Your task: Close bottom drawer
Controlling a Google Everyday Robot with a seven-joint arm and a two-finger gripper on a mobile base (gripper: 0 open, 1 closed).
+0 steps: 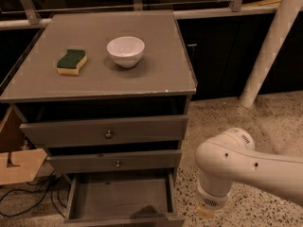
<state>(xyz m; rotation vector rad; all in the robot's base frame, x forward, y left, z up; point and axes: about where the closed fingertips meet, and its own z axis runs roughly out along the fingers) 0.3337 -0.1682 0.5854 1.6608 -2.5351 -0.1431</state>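
Observation:
The grey cabinet [94, 86] has three drawers. The bottom drawer [120, 197] is pulled out toward me, its grey box interior showing and empty; its front panel [123, 220] lies at the bottom edge of the view, knob hidden. The middle drawer [116, 162] and top drawer [106, 132] stand slightly out. My white arm [241, 167] hangs to the right of the open drawer, its round joint [211, 197] near the drawer's right side. My gripper is at the bottom right, in view.
A white bowl [125, 51] and a green-and-yellow sponge [72, 62] sit on the cabinet top. A cardboard piece [19, 164] and cables [33, 195] lie at the left. A white post [274, 46] stands at the right on speckled floor [222, 117].

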